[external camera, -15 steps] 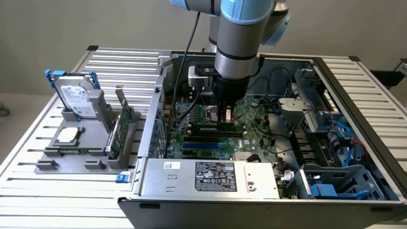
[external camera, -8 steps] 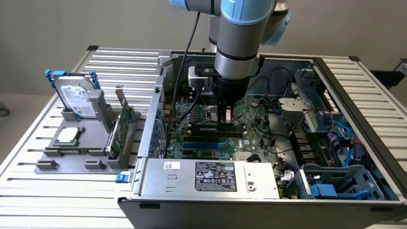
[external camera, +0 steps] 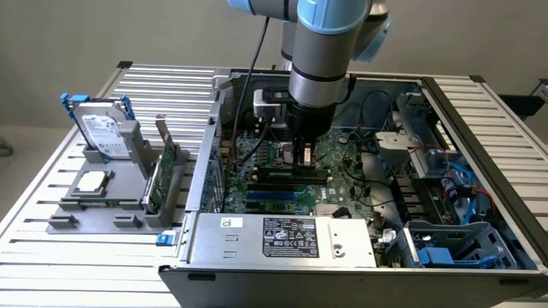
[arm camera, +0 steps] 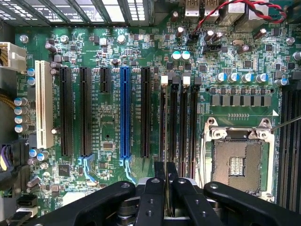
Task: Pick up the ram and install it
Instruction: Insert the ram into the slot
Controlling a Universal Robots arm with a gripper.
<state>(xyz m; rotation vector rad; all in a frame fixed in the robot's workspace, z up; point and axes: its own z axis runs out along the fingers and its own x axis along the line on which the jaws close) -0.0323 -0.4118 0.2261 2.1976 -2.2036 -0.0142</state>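
In the exterior view I reach into the open computer case [external camera: 256,256] at frame centre, my pincer [external camera: 301,160] closed on the ram [external camera: 283,171]. The ram lies level, long axis left to right, low over the motherboard [external camera: 347,186]. The wrist view adds the memory slots [arm camera: 181,122] and the empty processor socket [arm camera: 237,162] beyond my fingers [arm camera: 154,193]. The case rests on a slatted metal table [external camera: 51,250] before a plain grey wall [external camera: 128,32].

exterior view high, angled down; wrist view close over shared motherboard [arm camera: 112,129].
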